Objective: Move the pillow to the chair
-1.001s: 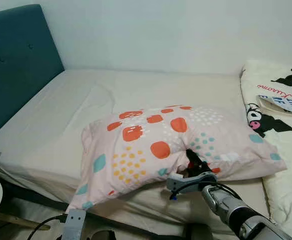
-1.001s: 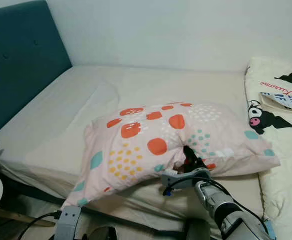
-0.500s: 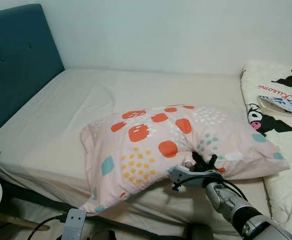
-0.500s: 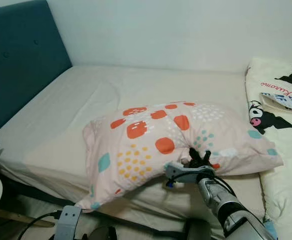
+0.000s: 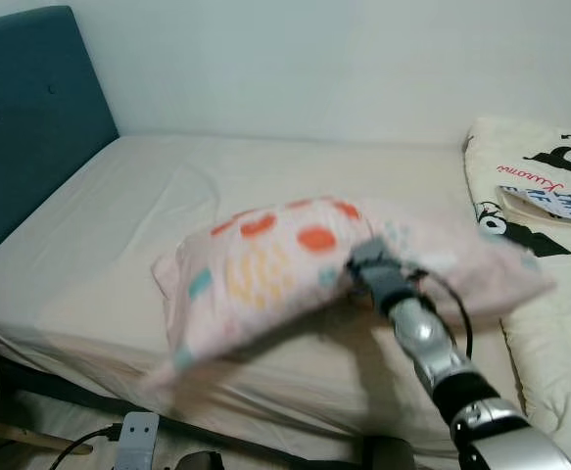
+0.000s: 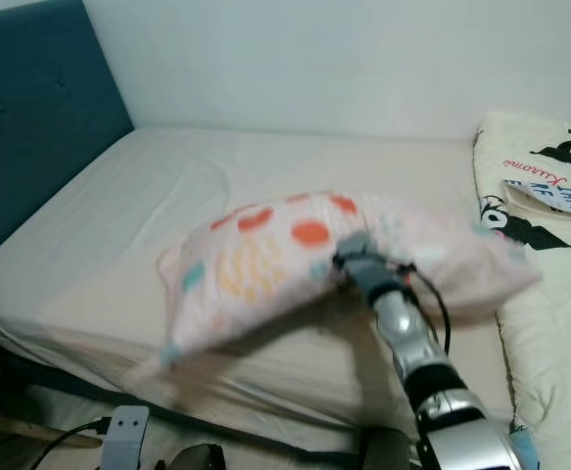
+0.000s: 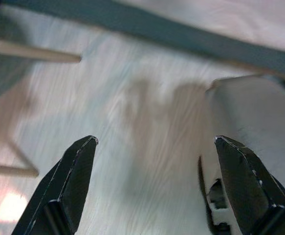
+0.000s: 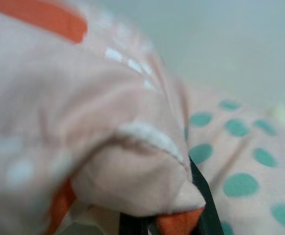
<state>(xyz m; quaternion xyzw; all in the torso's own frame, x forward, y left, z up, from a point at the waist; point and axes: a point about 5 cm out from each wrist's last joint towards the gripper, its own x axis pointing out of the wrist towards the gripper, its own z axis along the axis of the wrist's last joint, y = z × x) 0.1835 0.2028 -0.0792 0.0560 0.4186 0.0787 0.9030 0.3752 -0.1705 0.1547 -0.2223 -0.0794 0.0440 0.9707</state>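
Right gripper (image 5: 368, 262) clamped on the front edge of the pillow (image 5: 265, 269), near its middle; pink fabric bunched tight between the black fingers (image 8: 201, 193) in the right wrist view. Compared with half a second ago: gripper higher and farther over the mattress (image 5: 118, 245), arm stretched forward rather than low at the bed's front edge. Pillow raised with it, now blurred by motion, its near left corner no longer draped over the bed edge but hanging above the sheet, with a shadow on the sheet beneath. Pillow spread to both sides of the gripper: the larger part, with orange patches and yellow dots, toward the teal headboard (image 5: 21, 108); the smaller part, with teal dots, toward the cartoon-print blanket (image 5: 549, 196) at the right. Whether the pillow's right end touches that blanket: cannot tell through the blur.

Left gripper (image 7: 154, 186) hanging low beside the bed, fingers wide apart, nothing between them, pale wood floor (image 7: 108, 122) below.
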